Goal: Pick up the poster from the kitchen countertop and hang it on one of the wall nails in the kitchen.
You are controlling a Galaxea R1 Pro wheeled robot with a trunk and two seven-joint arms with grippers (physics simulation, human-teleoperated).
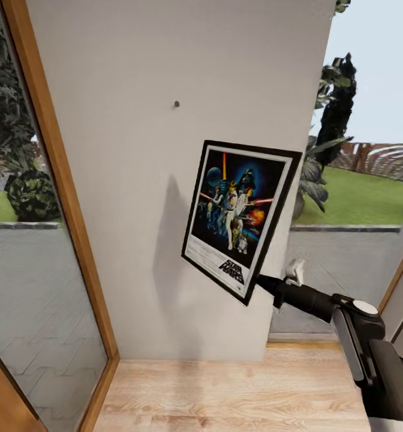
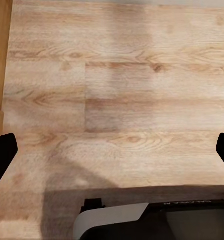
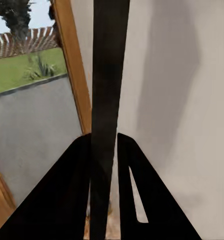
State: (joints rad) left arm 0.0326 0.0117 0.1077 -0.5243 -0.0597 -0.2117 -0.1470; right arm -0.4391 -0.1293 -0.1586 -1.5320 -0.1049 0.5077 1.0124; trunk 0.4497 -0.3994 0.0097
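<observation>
The right claw point(image 3: 109, 165), seen from its own wrist camera, is pressed together on the poster point(image 3: 108, 75). Its two dark fingers point(image 3: 67, 195) pinch the thin black frame edge, which runs straight away from the camera as a dark strip between them.

In the head view the right arm point(image 1: 312, 298) reaches in from the lower right, and the right claw point(image 1: 265, 284) grips the poster point(image 1: 240, 216) at its lower right corner. The poster hangs in the air, tilted, its printed face turned toward the camera, with its left edge near the pale grey wall point(image 1: 135, 210) and casting a shadow on it.

The left claw point(image 2: 112, 150) points down at the wooden floor point(image 2: 117, 100); its two dark fingertips point(image 2: 2, 155) are spread wide apart and hold nothing.

Farther off, a small dark wall nail point(image 1: 176, 104) sits on the wall above the poster and to its left, clearly apart from the frame's top edge. Bare wall surrounds the nail. A wooden window frame point(image 1: 57, 180) borders the wall on the left, and the wall's right edge ends just behind the poster.
</observation>
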